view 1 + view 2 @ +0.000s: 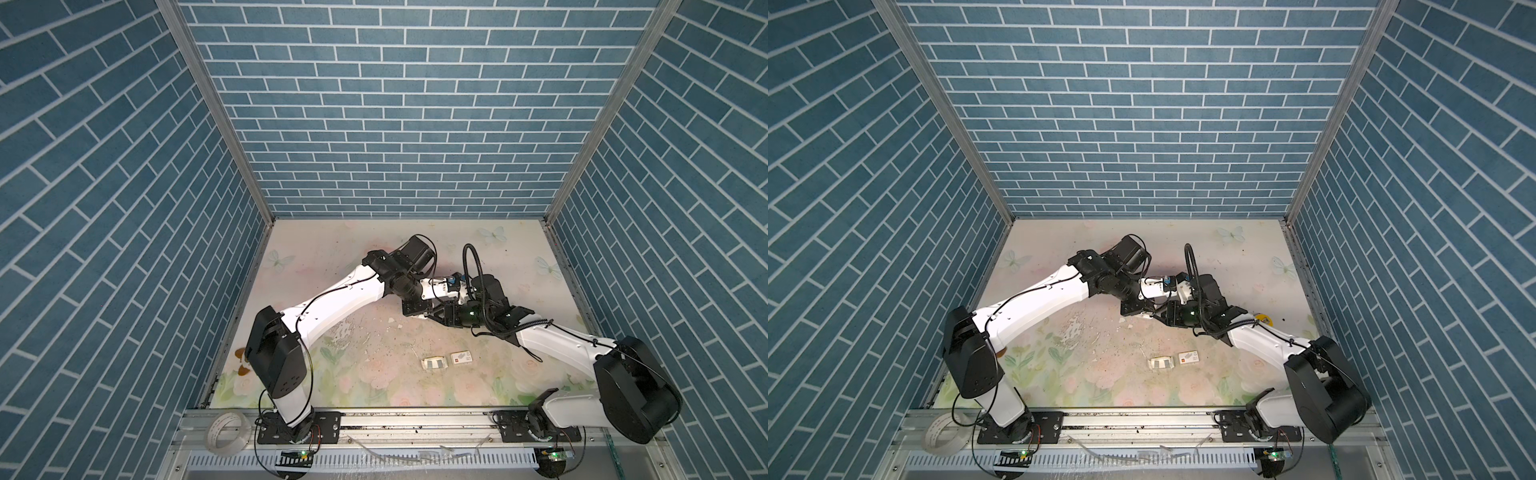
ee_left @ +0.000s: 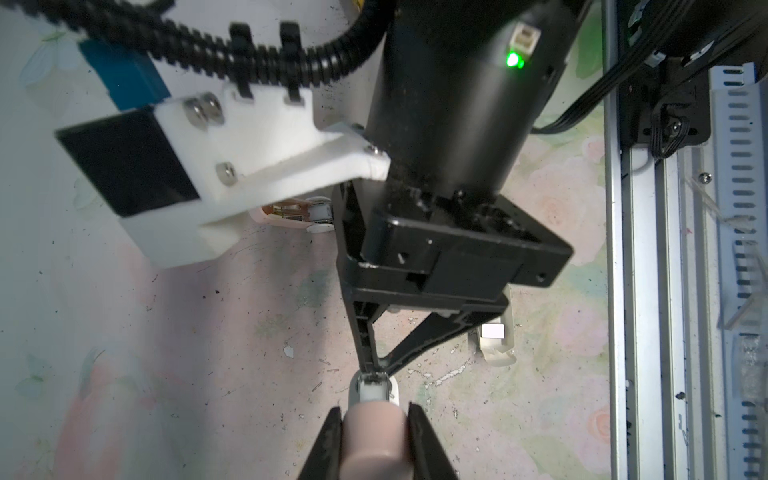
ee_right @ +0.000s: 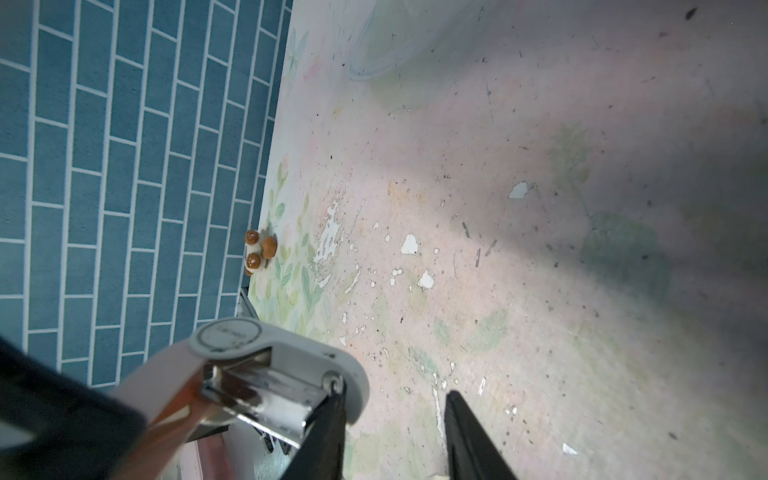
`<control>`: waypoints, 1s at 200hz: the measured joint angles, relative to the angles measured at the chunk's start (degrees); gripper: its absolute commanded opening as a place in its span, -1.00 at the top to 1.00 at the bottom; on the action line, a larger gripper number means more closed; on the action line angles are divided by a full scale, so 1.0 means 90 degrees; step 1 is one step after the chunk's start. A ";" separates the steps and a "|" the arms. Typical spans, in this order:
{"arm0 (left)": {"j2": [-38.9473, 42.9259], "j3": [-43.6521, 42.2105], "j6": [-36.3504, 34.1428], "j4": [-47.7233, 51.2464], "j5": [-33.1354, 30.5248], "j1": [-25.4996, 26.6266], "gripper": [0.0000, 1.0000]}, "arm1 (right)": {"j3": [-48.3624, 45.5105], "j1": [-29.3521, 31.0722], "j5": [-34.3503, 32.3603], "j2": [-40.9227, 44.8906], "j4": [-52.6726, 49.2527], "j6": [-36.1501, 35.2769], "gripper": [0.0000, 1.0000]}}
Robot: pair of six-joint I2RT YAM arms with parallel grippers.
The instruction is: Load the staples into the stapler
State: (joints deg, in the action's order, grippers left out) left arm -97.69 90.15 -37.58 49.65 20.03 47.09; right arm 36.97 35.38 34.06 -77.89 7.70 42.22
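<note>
My left gripper (image 2: 374, 411) is shut on the pinkish upper part of the stapler (image 2: 374, 440). The stapler stands open in the right wrist view, its shiny metal magazine (image 3: 266, 390) showing under a white rounded end. My right gripper (image 3: 395, 390) is open with only table between its fingers, and one finger (image 3: 328, 419) rests against the stapler's hinge end. In both top views the two grippers meet mid-table (image 1: 428, 316) and hide most of the stapler. The staples (image 1: 435, 363) lie in a small white tray nearer the front, away from both grippers.
A white sleeve with a red mark (image 1: 461, 356) lies beside the tray. A small brown mushroom figure (image 3: 257, 251) stands at the left wall. A tape roll (image 1: 226, 430) rests on the front rail and a yellow object (image 1: 1263, 319) lies behind the right arm. Blue brick walls enclose three sides.
</note>
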 measured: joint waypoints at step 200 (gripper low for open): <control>0.0109 0.0141 0.0636 -0.0316 0.1377 -0.0712 0.95 | -0.1399 0.0206 -0.0597 0.2358 0.0289 -0.0175 -0.28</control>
State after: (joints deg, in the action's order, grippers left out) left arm -96.71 91.42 -31.86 46.81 32.42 40.69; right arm 24.38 37.23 28.69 -56.66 10.31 40.64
